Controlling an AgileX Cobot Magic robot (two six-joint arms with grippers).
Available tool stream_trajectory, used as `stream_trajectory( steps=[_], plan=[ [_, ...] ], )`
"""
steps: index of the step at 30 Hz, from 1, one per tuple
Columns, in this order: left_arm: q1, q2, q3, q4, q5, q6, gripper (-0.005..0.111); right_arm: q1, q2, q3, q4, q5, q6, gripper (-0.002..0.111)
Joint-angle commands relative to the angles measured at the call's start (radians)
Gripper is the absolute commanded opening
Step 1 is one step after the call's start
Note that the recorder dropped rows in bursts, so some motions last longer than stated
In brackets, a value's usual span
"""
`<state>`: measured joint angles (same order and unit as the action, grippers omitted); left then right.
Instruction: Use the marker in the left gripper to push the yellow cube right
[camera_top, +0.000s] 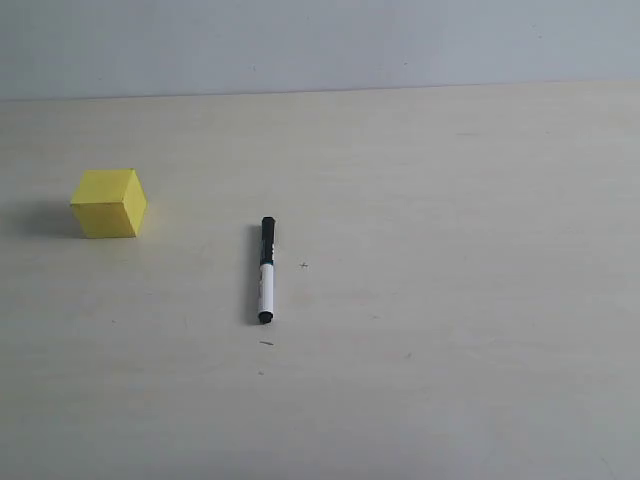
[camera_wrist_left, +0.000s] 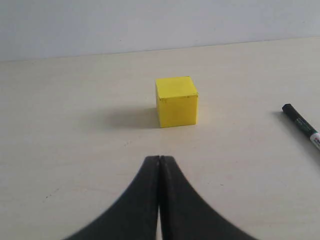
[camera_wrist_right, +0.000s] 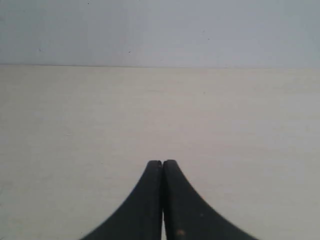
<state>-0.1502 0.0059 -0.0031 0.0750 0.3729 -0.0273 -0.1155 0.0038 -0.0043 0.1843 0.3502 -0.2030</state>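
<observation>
Bare table (camera_top: 450, 300), yellow cube (camera_top: 109, 203) far out at nine o'clock, marker (camera_top: 267, 271) lying loose near centre, well apart from it. Left gripper (camera_wrist_left: 159, 159) fingers pressed together, empty, the right gripper (camera_wrist_right: 163, 162) likewise. We're at the very start, I'd say: the left one must open and pick up that marker first.

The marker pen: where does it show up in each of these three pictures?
Exterior view: the marker lies near the middle of the table, right of the yellow cube.
Left wrist view: only its black cap end shows at the right edge.
Right wrist view: not in it.
Shared landmark: the yellow cube.
</observation>
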Motion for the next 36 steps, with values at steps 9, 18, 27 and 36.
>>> stream_trajectory(
  steps=[9,18,27,36],
  plan=[
    [0.003,-0.006,0.003,0.003,-0.006,0.002,0.002,-0.007,-0.004,0.004,0.000,-0.004,-0.001,0.000],
    [0.003,-0.006,0.003,0.007,-0.008,0.008,0.002,-0.007,-0.004,0.004,0.000,-0.004,-0.001,0.000],
    [0.003,-0.006,0.003,0.123,-0.062,0.027,0.002,-0.007,-0.004,0.004,0.000,-0.004,-0.001,0.000],
    [0.001,-0.006,0.003,-0.086,-0.539,-0.355,0.002,-0.007,-0.004,0.004,0.000,-0.004,-0.001,0.000]
  ],
)
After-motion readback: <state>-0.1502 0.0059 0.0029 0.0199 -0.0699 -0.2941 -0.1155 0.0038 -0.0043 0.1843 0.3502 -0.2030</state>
